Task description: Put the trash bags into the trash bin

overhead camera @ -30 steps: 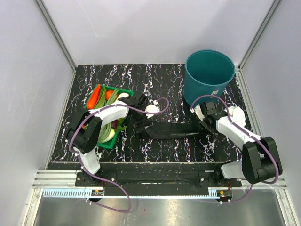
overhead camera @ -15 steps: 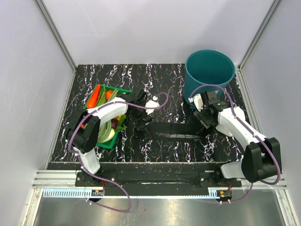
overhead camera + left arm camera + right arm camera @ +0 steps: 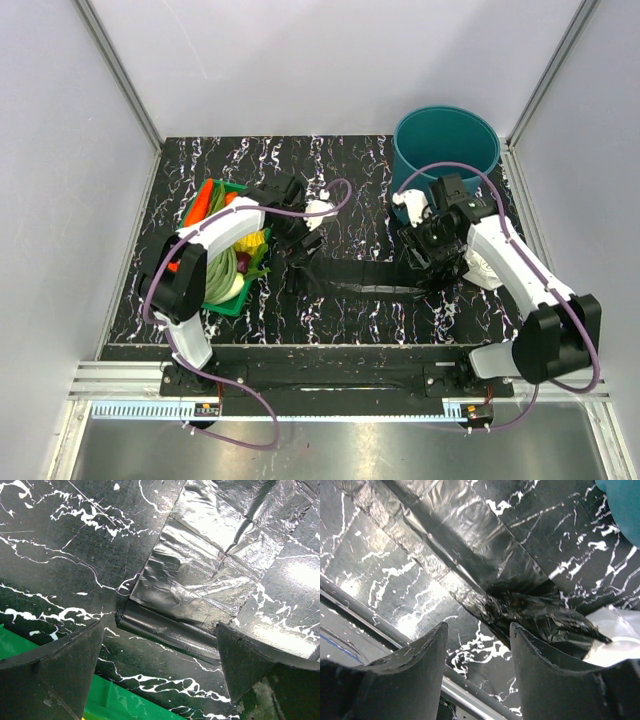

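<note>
A glossy black trash bag lies stretched flat on the marbled table, between my two grippers. The teal trash bin stands upright at the back right. My left gripper hovers open over the bag's left end. In the left wrist view the bag shows a folded edge just beyond the left gripper, with nothing between the fingers. My right gripper is open above the bag's crumpled right end. In the right wrist view the right gripper holds nothing, and the bin shows at the top right corner.
A shallow green tray of vegetables sits at the left, under the left arm, and its corner lies close beneath the left fingers. The table's metal front rail runs behind the right fingers. Walls enclose the table.
My right gripper went from shut on the bag's right end to open, and the bag end now lies on the table. The left gripper shifted slightly along the bag's left end, staying open.
</note>
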{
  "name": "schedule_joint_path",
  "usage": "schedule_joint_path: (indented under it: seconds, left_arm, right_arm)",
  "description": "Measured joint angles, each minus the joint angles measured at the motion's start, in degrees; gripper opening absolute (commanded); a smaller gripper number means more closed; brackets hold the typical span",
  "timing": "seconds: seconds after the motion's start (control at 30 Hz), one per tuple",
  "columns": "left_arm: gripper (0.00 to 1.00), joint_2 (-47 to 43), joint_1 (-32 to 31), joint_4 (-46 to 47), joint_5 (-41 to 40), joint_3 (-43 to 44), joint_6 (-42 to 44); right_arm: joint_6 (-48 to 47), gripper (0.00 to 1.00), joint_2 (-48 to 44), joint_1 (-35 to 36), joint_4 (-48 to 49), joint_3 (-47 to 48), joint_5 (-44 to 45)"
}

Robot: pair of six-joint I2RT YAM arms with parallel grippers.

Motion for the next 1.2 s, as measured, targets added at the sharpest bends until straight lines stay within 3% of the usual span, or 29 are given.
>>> schedule_joint_path:
  seconds: [0.37, 0.67, 1.0, 1.2]
  left_arm:
    - [0.99, 2.4, 2.4, -1.0, 0.0, 1.2, -1.1]
    - [0.99, 4.4, 2.1, 0.8, -2.6, 1.4, -3.1]
    - [0.99, 5.2, 1.9, 5.5, -5.6, -2.4, -4.0]
    - [0.91, 5.2, 1.4, 8.2, -6.6, -4.9, -4.4]
  right_arm:
    - [3.7, 0.52, 14.3, 5.4, 8.1, 3.8, -2.5]
    - [3.1, 0.54, 22.4, 9.2, 12.4, 2.4, -2.4]
    - [2.3, 0.54, 23.0, 9.2, 14.2, -1.0, 0.2]
    - [2.0, 0.53, 22.9, 9.2, 14.2, -2.0, 2.1]
